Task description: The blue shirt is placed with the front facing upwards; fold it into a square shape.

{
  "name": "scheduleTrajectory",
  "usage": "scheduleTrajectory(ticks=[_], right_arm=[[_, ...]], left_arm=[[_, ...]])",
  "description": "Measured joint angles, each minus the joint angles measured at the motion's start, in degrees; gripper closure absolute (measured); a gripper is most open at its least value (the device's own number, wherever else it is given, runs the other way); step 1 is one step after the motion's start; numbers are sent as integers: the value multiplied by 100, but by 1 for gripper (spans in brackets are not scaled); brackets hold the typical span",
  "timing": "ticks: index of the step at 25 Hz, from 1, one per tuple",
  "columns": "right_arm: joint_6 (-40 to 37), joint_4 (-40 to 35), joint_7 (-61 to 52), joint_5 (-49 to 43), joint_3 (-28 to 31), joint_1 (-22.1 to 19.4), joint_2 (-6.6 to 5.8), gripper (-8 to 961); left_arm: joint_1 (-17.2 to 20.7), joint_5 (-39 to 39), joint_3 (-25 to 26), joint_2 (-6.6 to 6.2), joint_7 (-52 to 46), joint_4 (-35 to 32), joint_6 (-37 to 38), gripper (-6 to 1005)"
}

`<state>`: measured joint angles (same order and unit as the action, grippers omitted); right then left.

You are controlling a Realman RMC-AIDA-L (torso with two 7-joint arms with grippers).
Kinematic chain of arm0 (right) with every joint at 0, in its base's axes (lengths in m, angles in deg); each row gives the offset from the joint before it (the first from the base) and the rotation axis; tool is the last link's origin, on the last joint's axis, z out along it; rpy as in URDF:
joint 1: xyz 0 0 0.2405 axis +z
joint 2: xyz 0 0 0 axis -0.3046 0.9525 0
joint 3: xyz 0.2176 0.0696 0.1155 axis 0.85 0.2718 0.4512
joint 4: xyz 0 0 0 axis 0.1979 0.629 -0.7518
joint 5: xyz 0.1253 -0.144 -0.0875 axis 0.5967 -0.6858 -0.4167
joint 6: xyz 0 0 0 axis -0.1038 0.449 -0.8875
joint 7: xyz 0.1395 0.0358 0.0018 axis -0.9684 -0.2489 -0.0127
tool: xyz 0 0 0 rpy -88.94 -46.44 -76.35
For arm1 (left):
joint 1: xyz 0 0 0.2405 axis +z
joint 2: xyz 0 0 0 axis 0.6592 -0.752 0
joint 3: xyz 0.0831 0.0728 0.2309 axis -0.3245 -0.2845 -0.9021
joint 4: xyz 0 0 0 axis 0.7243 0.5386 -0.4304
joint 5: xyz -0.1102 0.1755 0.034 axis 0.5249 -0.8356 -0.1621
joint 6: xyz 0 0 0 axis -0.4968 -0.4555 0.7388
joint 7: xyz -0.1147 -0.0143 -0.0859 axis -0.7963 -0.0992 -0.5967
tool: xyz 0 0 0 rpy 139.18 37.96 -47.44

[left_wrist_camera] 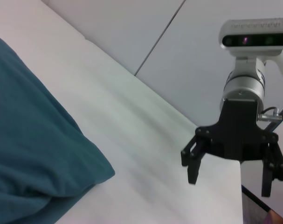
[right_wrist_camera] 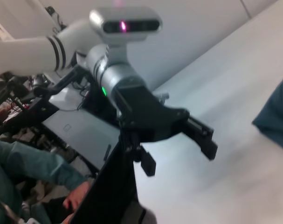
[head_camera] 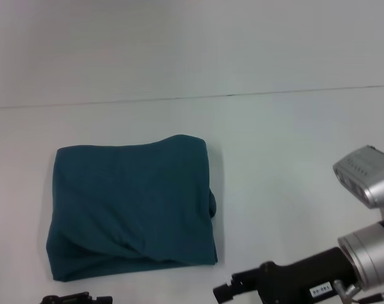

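Note:
The blue shirt lies folded into a rough square on the white table, plain side up, with no print showing. A small bulge of cloth sticks out at its right edge. A corner of the shirt also shows in the left wrist view and the right wrist view. My right gripper hangs low by the table's front edge, right of the shirt; the left wrist view shows that gripper open and empty. My left gripper barely shows at the bottom left; the right wrist view shows it open and empty.
A seam line crosses the table behind the shirt. In the right wrist view a seated person and cluttered equipment lie beyond the table's front edge.

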<state>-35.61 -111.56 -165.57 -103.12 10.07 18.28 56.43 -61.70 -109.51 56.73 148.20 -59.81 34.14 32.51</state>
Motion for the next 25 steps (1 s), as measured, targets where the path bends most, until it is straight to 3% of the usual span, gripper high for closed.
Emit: scheduleTrajectory(ticks=[9, 25], right_arm=[[-31, -127, -417, -257, -79, -293, -101, 38], [2, -88, -427, -306, -77, -306, -89, 38]], left_arm=[[-211, -245, -62, -51, -279, -78, 30, 67], [-275, -251, -55, -55, -297, -89, -41, 66]])
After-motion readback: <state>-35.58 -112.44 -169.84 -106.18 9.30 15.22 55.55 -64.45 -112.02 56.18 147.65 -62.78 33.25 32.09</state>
